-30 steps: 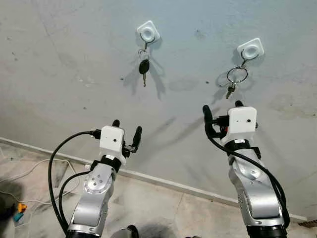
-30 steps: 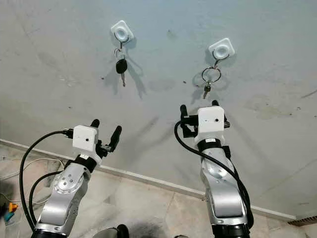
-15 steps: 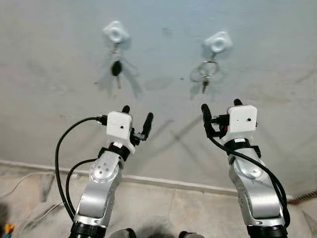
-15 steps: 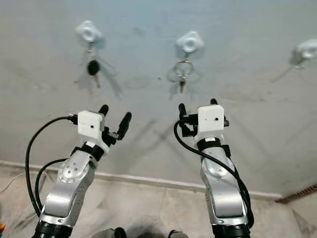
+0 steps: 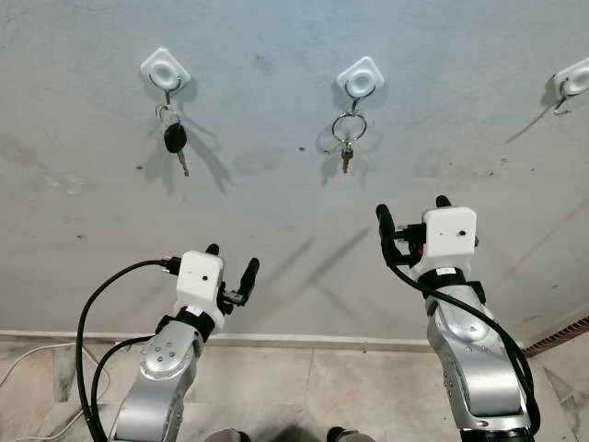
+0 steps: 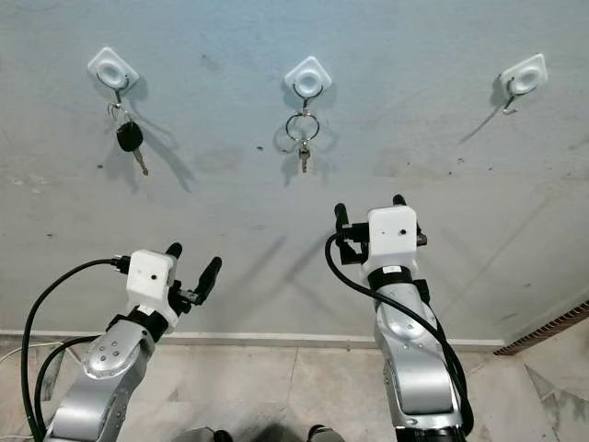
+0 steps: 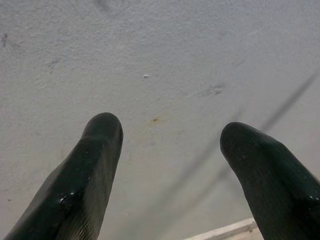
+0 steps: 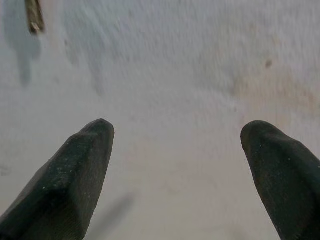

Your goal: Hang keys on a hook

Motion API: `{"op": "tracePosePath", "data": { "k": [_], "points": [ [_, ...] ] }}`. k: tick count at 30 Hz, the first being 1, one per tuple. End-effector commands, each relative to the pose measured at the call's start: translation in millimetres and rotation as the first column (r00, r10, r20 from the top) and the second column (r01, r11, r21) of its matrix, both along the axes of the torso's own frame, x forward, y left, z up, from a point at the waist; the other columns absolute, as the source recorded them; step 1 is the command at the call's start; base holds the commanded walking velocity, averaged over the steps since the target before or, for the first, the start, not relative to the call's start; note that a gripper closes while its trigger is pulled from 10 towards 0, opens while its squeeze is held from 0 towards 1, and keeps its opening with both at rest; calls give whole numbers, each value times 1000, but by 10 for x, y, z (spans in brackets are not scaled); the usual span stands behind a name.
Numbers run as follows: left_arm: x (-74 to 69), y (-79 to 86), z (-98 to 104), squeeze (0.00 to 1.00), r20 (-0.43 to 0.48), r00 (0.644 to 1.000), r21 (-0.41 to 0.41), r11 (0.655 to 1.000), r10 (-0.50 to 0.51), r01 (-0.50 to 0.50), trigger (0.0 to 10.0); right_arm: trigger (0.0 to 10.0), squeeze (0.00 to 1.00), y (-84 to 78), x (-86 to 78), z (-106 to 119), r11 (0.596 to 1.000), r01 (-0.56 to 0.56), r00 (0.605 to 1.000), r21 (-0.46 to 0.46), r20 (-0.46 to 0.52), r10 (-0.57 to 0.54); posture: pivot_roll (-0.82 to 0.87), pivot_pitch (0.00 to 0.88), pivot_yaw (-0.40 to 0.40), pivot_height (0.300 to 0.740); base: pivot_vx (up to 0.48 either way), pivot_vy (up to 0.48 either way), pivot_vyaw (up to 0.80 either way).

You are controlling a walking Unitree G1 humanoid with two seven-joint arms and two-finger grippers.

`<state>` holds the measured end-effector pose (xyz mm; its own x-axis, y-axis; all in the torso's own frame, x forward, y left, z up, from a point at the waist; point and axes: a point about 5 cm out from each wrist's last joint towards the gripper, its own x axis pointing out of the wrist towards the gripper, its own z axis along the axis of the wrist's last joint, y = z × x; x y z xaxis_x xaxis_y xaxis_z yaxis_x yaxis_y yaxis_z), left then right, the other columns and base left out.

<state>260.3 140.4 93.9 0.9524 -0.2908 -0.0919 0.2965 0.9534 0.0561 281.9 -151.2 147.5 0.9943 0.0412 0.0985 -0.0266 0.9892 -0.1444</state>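
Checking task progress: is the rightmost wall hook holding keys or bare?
Bare: the rightmost hook carries nothing, while the middle hook holds a key ring.

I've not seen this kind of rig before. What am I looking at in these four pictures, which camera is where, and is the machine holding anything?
This is a humanoid robot facing a grey wall. The two wide pictures come from a stereo camera on its head, looking down past its silver arms. The left pincer and the right pincer are both open and hold nothing. The two close-up pictures come from cameras on the wrists, each looking along that pincer's two black fingers at the bare wall.

On the wall are three white hooks. The left hook carries a black-headed key. The middle hook carries a key ring with a small key. The right hook has nothing on it.
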Motion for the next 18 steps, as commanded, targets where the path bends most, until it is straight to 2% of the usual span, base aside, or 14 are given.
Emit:
{"op": "tracePosePath", "data": {
  "k": [1, 9, 18],
  "points": [
    [-30, 61, -19, 0, -3, 1000, 15, 1000, 8, -8, 10000, 10000, 0, -27, -35, -104, 1000, 13, 999, 21, -30, -13, -54, 161, 52, 740, 0, 0, 0],
    [-82, 89, -167, 0, -55, 998, 39, 999, 15, -13, 10000, 10000, 0, -59, -81, -268, 999, 25, 996, 22, -85, -23, -53, 159, 54, 740, 0, 0, 0],
    [-49, 85, -156, 0, -43, 999, 40, 999, 13, -12, 10000, 10000, 0, -60, -81, -305, 999, 31, 996, 25, -90, -28, -53, 154, 53, 740, -271, 0, 0]
  ]
}}
